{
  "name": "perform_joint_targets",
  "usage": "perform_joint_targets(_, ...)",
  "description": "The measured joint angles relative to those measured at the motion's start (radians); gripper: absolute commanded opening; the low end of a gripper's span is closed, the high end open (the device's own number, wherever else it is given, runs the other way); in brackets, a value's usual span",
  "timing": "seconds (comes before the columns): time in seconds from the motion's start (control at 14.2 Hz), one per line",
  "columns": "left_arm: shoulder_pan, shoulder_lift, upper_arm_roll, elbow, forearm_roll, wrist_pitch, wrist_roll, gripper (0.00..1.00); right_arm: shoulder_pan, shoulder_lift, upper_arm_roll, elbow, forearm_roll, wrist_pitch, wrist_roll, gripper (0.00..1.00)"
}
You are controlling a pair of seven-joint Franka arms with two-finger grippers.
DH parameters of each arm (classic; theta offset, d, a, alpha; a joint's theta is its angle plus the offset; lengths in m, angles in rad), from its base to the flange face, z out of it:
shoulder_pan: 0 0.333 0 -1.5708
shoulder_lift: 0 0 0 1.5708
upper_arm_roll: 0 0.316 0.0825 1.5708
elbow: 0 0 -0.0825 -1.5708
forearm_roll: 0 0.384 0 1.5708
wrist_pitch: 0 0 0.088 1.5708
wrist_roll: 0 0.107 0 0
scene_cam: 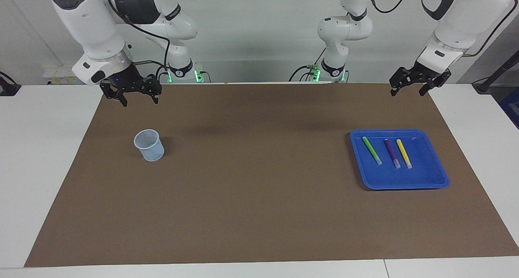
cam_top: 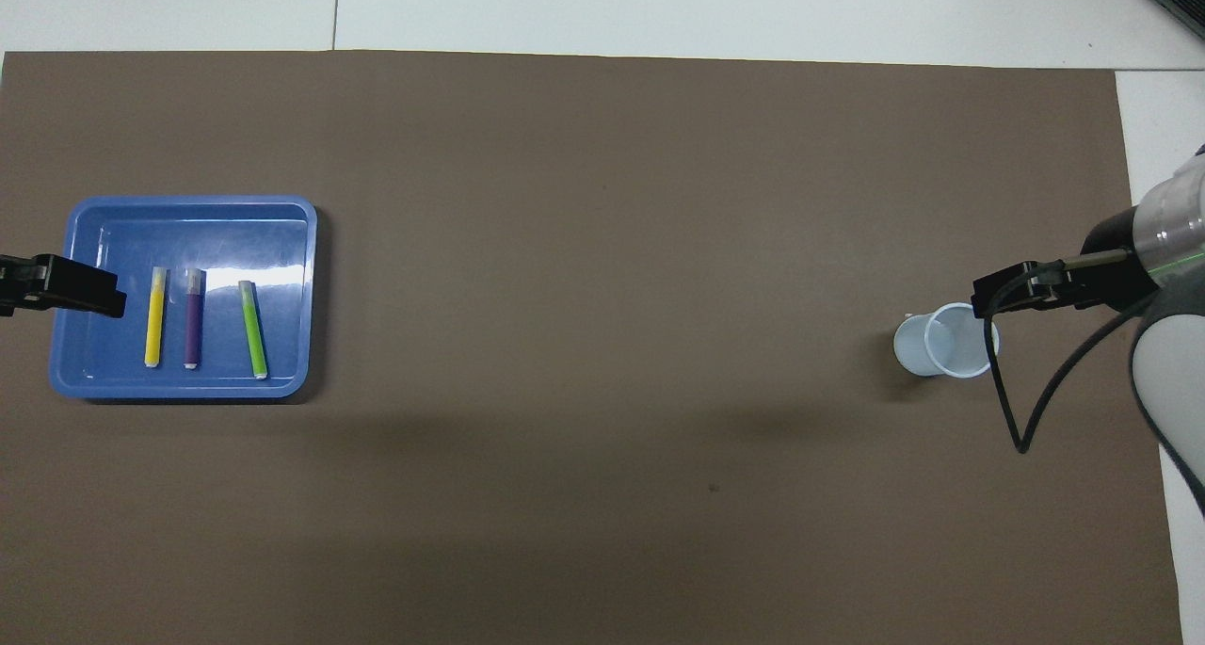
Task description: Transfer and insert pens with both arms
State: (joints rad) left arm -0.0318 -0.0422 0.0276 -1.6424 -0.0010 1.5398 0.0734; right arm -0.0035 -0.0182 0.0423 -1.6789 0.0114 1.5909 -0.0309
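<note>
My two black two-fingered grippers hang in the air at the robots' edge of the brown mat, both with fingers spread wide and nothing held: my left gripper at the left arm's end, my right gripper at the right arm's end, neither yet down at anything.

Farther out from my right gripper stands the pale blue translucent plastic cup, upright and, as far as I can see, with nothing in it. It looks light and thin-walled, so I judge a careless nudge would tip it.

At the left arm's end sits the shallow blue plastic tray, and in it lie all three pens side by side, apart from one another: the slim green marker pen, the purple marker pen and the yellow marker pen. Each has its pale end pointing away from the robots. They should be light, stiff and smooth (likely to roll on that glossy floor), so I would pinch one across mid-barrel.
</note>
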Motion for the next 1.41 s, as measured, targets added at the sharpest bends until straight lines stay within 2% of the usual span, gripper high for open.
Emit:
perform_joint_targets(0.49,0.000,0.000,0.003,0.000,0.000,-0.001,-0.001,1.00,0.071,-0.027,0.022,0.000,0.078,-0.001,0.003,1.00)
perform_joint_targets(1.2,0.023,-0.003,0.008,-0.002,0.000,-0.006,-0.052,1.00,0.034,-0.028,0.003,-0.001,0.081,-0.001,0.003,1.00)
perform_joint_targets(1.41,0.024,-0.020,0.003,-0.049,-0.001,0.014,-0.053,1.00,0.034,-0.028,0.003,-0.001,0.081,-0.001,0.003,1.00)
